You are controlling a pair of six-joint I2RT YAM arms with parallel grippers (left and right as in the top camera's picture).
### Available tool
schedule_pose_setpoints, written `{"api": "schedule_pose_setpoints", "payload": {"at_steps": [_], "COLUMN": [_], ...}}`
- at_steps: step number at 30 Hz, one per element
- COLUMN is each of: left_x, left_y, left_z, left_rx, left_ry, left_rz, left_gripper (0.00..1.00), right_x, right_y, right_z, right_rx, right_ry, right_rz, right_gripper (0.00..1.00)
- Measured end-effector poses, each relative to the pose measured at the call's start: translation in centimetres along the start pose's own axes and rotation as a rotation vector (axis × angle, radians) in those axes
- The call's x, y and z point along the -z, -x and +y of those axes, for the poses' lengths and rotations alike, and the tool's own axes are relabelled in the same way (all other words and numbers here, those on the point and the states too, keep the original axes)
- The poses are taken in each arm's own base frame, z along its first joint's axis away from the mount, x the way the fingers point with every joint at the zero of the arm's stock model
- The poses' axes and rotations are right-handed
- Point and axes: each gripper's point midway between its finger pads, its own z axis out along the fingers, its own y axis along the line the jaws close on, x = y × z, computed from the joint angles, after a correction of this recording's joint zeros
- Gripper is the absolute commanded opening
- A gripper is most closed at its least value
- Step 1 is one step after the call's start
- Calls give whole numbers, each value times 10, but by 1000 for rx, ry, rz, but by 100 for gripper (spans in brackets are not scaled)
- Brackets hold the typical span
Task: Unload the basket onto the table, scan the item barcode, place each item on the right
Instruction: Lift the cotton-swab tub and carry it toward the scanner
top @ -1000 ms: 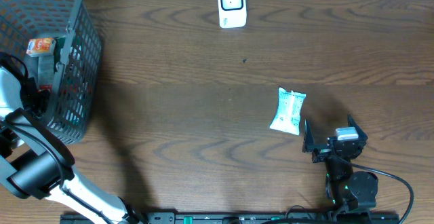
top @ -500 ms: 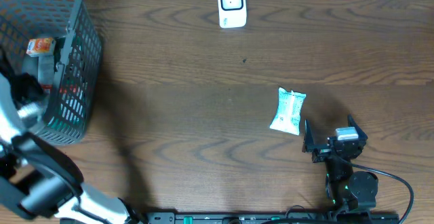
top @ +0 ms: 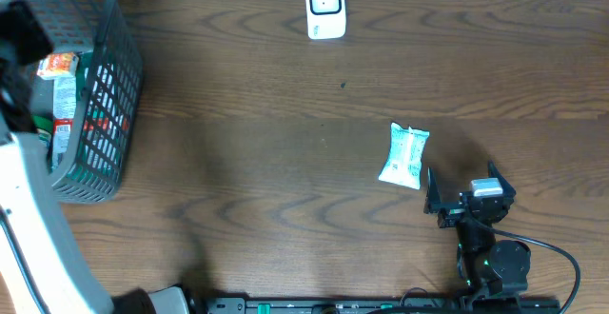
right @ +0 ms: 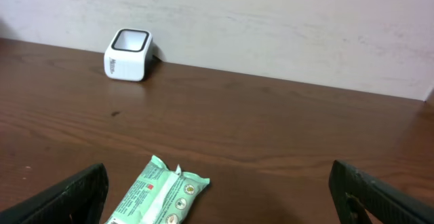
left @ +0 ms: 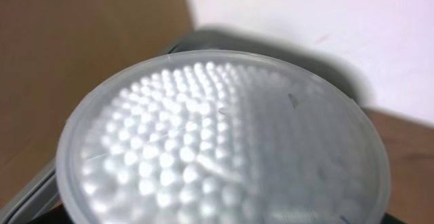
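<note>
1. On the dark wood table point(top: 285, 114), right of centre, lies the small packet point(top: 404, 155), flat and well apart from the barcode scanner point(top: 325, 8).
2. The packet is pale mint green and white, with crimped ends. The right wrist view point(right: 159, 197) shows small round icons and a red mark printed on its face; no barcode can be made out.
3. The scanner is a white box with a dark window on top point(right: 127, 54), standing at the far edge of the table near the pale wall.
4. The right gripper point(top: 464, 186) hovers above the table just beside the packet, on its near right side. Its jaws are spread wide and grasp nothing; its dark fingers sit at the bottom corners of the right wrist view point(right: 227, 207), with the packet between and ahead of them, untouched.
5. The left gripper point(top: 21, 33) hangs over the grey mesh basket point(top: 105, 95) at the table's left end, where an orange-labelled pack point(top: 57, 64) and other goods lie.
6. The left wrist view is filled by a round, translucent lid point(left: 224, 149) covered in raised dots, blurred and very near. That claw is clenched on it.
</note>
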Motion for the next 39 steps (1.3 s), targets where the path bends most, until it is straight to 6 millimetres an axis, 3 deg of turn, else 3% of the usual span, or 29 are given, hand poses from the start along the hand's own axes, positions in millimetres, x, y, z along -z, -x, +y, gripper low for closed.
{"api": "schedule_pose_setpoints", "payload": {"at_steps": [3, 5, 8, 13, 19, 27, 34, 39], "left_x": [27, 43, 60, 74, 64, 54, 51, 51], "left_y": [13, 7, -18, -77, -151, -246, -313, -344], "left_z": [-39, -69, -116, -176, -251, -337, -383, -406], "left_rx": [-11, -25, -63, -136, -279, -454, -532, -563], "left_ry": [-98, -176, -293, -405, -468, -545, -592, -614], "left_rz": [-55, -42, 45, 261, 475, 704, 847, 883], "left_gripper": [63, 63, 63, 63, 63, 63, 65, 63], "right_x": [0, 0, 0, 0, 0, 0, 0, 0], "right_y": [0, 0, 0, 0, 0, 0, 0, 0], "right_z": [0, 0, 0, 0, 0, 0, 0, 0], "right_rx": [0, 0, 0, 0, 0, 0, 0, 0], "right_ry": [0, 0, 0, 0, 0, 0, 0, 0], "right_rz": [0, 0, 0, 0, 0, 0, 0, 0], "right_gripper": [99, 99, 99, 99, 99, 99, 99, 99]}}
